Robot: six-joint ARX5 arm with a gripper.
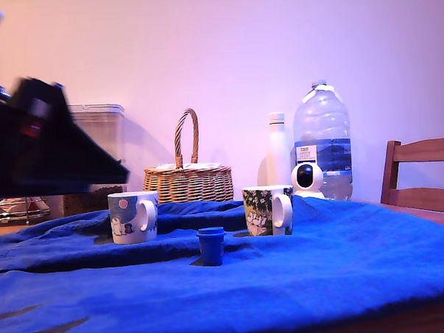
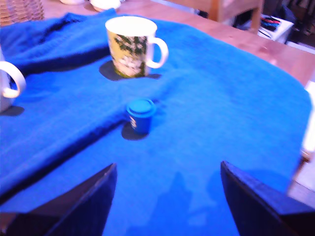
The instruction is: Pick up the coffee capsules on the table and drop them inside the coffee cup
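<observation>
A dark blue coffee capsule (image 1: 211, 245) (image 2: 140, 115) stands on the blue cloth, wide rim up, between and in front of two mugs. A floral mug (image 1: 268, 210) (image 2: 132, 46) stands behind it toward the exterior view's right. A second mug with a pink dot (image 1: 133, 217) (image 2: 10, 86) stands toward the exterior view's left. My gripper (image 2: 167, 196) is open and empty, its two dark fingers (image 2: 83, 206) spread wide, well short of the capsule and above the cloth. In the exterior view the arm (image 1: 44, 141) is a blurred dark mass at the left edge.
A blue cloth (image 1: 344, 264) covers the table. At the back stand a wicker basket (image 1: 187, 175), a white bottle (image 1: 278, 149), a large water jug (image 1: 322, 136) and a small white camera (image 1: 308, 179). A wooden chair (image 1: 421, 172) sits at the exterior view's right.
</observation>
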